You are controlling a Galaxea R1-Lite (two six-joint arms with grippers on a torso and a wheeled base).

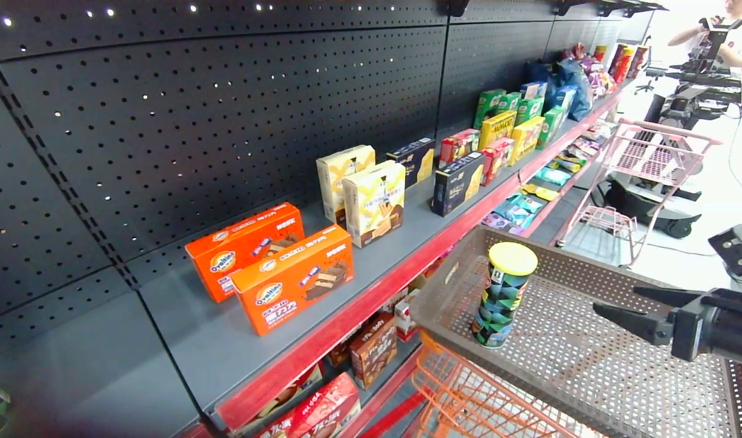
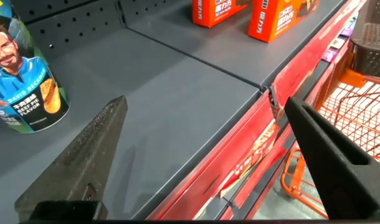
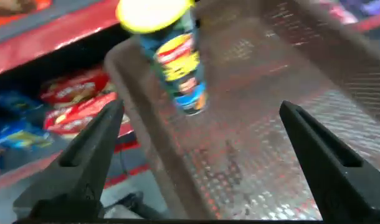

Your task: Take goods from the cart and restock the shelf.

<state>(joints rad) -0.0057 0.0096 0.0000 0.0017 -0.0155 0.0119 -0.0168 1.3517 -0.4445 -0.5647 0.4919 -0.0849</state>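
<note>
grey shelf (image 1: 182, 328) holds two orange boxes (image 1: 292, 277) — one can (image 1: 505, 292) in the cart basket (image 1: 590, 365), left hand (image 2: 205, 104) and right hand (image 1: 615, 300) spread.

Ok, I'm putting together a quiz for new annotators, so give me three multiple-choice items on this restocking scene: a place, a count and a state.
1. Where does the yellow-lidded can stand?
A. on the shelf
B. in the brown cart basket
C. on the floor

2. How many orange boxes stand on the shelf?
A. one
B. two
C. four

3. How is the right claw?
A. open and empty
B. shut on the can
C. shut on a box

Answers: 1 B, the can stands upright on the basket's perforated floor. 2 B, two stand there, one in front of the other. 3 A, its fingers are spread, clear of the can.
</note>
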